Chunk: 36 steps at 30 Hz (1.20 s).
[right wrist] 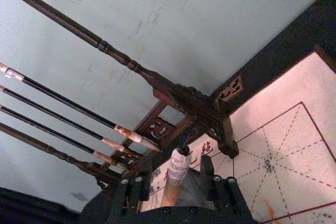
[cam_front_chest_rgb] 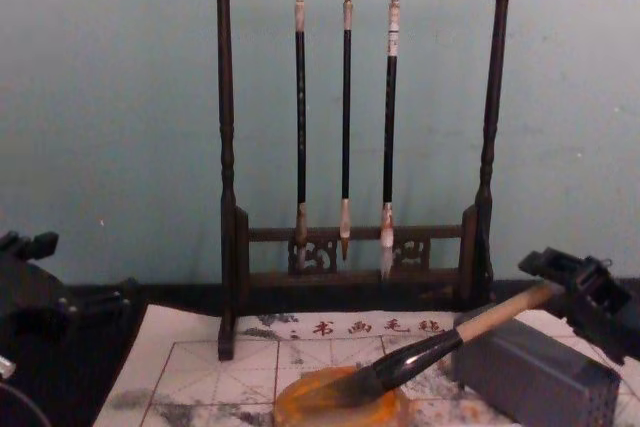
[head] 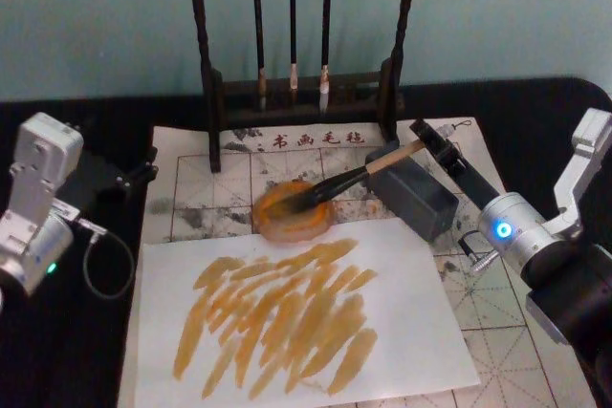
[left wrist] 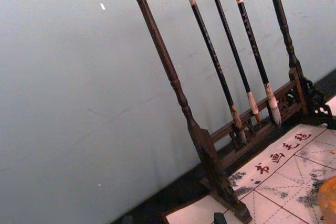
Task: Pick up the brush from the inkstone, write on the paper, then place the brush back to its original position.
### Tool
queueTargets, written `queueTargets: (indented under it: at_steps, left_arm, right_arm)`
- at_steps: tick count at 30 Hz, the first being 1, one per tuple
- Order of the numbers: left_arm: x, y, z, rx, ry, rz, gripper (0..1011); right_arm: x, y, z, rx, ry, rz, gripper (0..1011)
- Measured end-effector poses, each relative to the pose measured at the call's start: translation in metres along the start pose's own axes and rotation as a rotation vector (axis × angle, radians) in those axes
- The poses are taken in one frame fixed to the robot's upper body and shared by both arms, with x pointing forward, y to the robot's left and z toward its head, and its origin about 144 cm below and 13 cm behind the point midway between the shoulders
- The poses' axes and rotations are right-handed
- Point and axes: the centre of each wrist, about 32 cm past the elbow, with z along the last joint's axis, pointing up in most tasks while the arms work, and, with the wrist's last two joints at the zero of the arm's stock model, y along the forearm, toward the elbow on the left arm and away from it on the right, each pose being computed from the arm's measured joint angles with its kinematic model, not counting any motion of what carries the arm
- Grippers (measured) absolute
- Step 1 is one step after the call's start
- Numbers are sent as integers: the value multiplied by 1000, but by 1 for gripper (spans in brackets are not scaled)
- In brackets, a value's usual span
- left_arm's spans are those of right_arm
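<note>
My right end effector (head: 432,141) is opening around the white-wrapped end of the thick pale-wood calligraphy brush (head: 387,161) — its dark bushy tip rests in the low round amber inkstone (head: 287,218), its handle slanting over the grey rectangular block (head: 417,193). Nearer me lies the white paper (head: 402,322), streaked amber. My left end effector (head: 134,174) hovers beside the mat; its fingers are open.

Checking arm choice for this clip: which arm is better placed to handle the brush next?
Right. The right gripper is already at the brush handle's end, its tip lying in the inkstone; the left gripper sits off beside the mat's left edge.
</note>
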Motion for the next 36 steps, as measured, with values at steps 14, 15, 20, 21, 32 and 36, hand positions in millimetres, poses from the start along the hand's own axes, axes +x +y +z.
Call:
queueTargets:
  at_steps: [14,15,20,21,32,36]
  left_arm:
    - [0,0,0,0,0,0,1001]
    - [0,0,0,0,0,0,1001]
    - [0,0,0,0,0,0,1001]
    - [0,0,0,0,0,0,1001]
    - [0,0,0,0,0,0,1001]
    - [0,0,0,0,0,0,1001]
  right_arm:
    - [0,0,0,0,1,1,979]
    - [0,0,0,0,1,1,993]
    - [0,0,0,0,1,2,1000]
    - [0,0,0,0,1,2,1000]
    - [-1,1,-1,24,-21,-3,1000]
    - [-1,1,-1,39,-33,-14,1000]
